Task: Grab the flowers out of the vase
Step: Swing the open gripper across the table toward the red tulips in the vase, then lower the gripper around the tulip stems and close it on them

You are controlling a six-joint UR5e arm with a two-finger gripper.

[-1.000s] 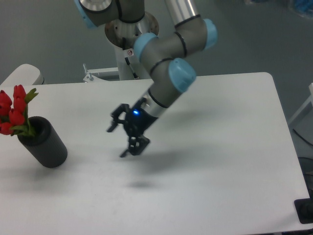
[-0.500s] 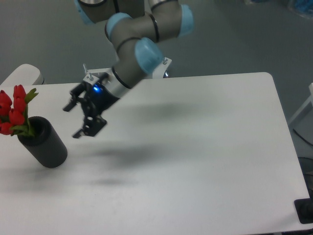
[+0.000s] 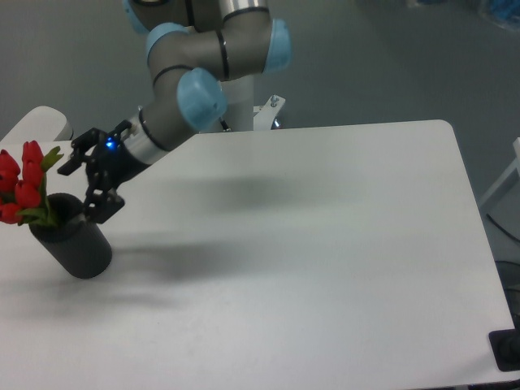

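1 arm reaches from the back of the white surface (image 3: pixel 325 244) toward its left edge, where the vase (image 3: pixel 75 244) stands, a matte black cylinder leaning a little to the left as the camera sees it. The flowers (image 3: pixel 20 183) sit in the vase's mouth, red blooms bunched together with green leaves (image 3: pixel 42 213) spreading at the rim, the whole bunch tipped toward the left edge of the picture. The end effector (image 3: pixel 78 185) hangs just to the right of the blooms and above the vase's right shoulder, its 2 black fingers spread wide, 1 up near the topmost leaf and 1 down close to the vase's rim. Nothing lies between the fingers, and they look clear of both flowers and vase, though the gap is small. A blue light glows on the wrist behind the fingers. A soft shadow of the arm falls across the surface to the right of the vase.
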